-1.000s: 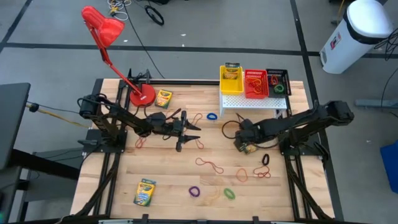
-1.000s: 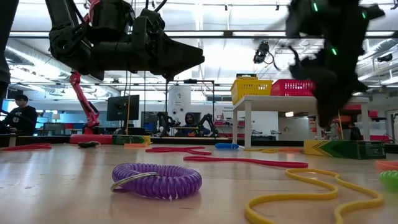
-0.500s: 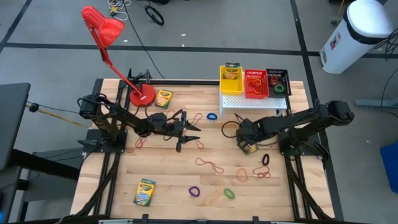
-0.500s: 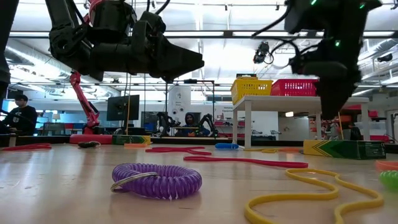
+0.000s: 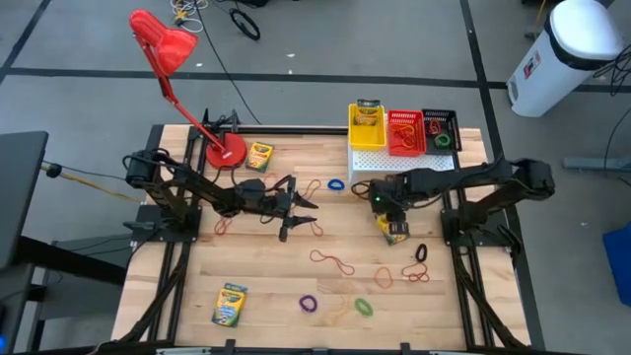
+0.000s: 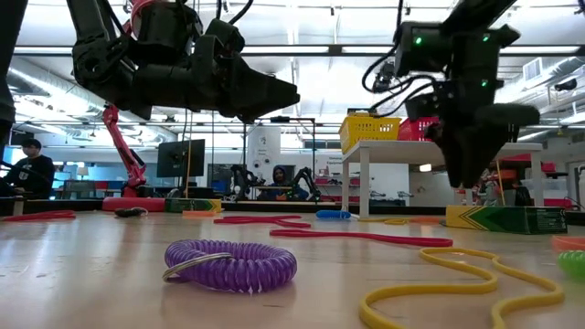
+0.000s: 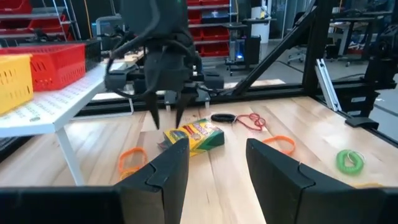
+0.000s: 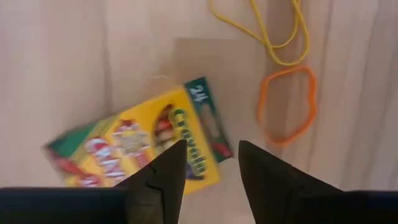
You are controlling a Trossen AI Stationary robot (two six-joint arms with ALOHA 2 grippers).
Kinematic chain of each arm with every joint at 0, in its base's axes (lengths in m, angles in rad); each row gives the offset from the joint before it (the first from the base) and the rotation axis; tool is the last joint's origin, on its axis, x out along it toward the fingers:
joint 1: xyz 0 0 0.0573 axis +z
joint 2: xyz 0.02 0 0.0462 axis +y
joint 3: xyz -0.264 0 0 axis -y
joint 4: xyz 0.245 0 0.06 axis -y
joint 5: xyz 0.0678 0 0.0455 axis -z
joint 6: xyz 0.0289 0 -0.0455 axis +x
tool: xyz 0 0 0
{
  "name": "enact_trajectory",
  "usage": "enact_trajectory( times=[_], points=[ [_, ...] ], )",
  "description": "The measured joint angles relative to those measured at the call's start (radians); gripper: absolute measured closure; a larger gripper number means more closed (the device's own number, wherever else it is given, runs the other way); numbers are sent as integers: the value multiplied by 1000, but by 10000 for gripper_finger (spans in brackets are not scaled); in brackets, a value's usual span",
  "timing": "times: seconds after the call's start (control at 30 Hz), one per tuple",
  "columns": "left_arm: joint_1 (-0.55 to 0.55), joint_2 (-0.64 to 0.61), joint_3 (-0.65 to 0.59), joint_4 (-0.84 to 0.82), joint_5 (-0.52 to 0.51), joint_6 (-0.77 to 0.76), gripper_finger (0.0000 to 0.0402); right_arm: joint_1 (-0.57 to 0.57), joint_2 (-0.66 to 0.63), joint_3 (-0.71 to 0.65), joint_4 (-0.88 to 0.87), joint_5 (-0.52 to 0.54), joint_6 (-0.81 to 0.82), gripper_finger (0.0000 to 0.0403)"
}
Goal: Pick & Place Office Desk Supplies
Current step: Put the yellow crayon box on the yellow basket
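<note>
- Right gripper [image 5: 386,204]: points down, lifted clear of the table, directly over a crayon box [image 5: 394,231]. Fingers [image 8: 166,167] spread apart, nothing held.
- That crayon box lies flat on the wood, at roughly 3 o'clock from table centre, just in front of the small white shelf [image 5: 394,163].
- Orange band [image 8: 287,104] and yellow band [image 8: 273,31] lie beside the box, not touching it.
- Left gripper [image 5: 304,207]: raised over table centre, fingers parted, empty.
- Shelf at 1 o'clock carries the yellow basket [image 5: 366,126], red basket [image 5: 405,133] and black basket [image 5: 441,128].
- More crayon boxes: one at 11 o'clock beside the lamp base [image 5: 225,152], one at 7 o'clock [image 5: 229,305].
- Loose bands scattered from 4 to 6 o'clock, including a purple coil [image 6: 230,264].
</note>
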Motion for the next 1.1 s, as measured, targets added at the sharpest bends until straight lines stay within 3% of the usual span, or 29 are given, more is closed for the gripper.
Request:
enact_trajectory(
  times=[0.5, 0.9, 1.1],
  points=[
    [-21, 0, 0, -20, 2, 4, 234, -13, 138, 2, 18, -79, -186, 253],
    [-33, 0, 0, -20, -1, 5, 234, -10, 145, 22, 12, -215, -133, 365],
    [-33, 0, 0, -20, 0, 4, 234, 7, 144, 61, 14, -213, -107, 364]
  ],
)
